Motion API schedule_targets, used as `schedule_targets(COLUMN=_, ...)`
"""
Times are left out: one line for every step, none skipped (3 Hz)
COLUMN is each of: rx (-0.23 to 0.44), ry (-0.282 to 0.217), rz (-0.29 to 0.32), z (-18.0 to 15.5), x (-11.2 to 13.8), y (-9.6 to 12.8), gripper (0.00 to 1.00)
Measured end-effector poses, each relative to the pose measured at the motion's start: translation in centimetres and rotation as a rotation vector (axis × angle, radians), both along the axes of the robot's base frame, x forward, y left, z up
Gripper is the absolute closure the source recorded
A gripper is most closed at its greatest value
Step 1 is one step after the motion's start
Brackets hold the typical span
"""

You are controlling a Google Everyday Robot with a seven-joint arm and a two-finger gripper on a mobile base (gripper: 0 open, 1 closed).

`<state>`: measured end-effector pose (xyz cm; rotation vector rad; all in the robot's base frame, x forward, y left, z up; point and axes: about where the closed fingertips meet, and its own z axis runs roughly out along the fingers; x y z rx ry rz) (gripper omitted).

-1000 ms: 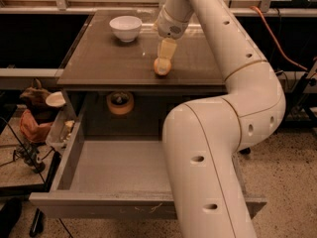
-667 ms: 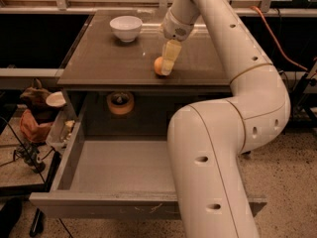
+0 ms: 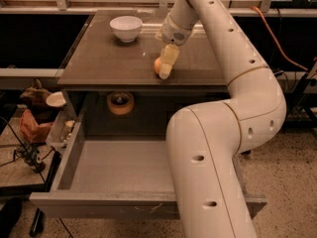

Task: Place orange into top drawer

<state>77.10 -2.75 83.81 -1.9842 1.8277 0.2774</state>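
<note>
The orange (image 3: 157,65) rests on the dark tabletop (image 3: 109,58) near its front edge. My gripper (image 3: 166,67) points down right against the orange's right side, at tabletop height, and hides part of the fruit. The top drawer (image 3: 124,165) is pulled out wide below the tabletop; its grey floor is bare and its scuffed front panel (image 3: 124,208) faces the camera. My white arm curves from the lower right up and over the drawer's right side, hiding that side.
A white bowl (image 3: 126,28) stands at the back left of the tabletop. A tan tape roll (image 3: 120,103) lies on the shelf behind the drawer. Clutter and a small white dish (image 3: 55,99) sit at the left. An orange cable (image 3: 277,38) hangs at the right.
The gripper has shifted slightly right and down at the orange. Less of the orange now shows at the gripper's left side. The drawer has not moved.
</note>
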Motion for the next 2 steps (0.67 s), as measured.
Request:
schedule_targets(rx=0.0, ry=0.0, rz=0.0, z=-0.01, x=0.0, y=0.01, gripper=0.0)
schedule_targets(rx=0.0, ry=0.0, rz=0.0, z=-0.01, x=0.0, y=0.01, gripper=0.18)
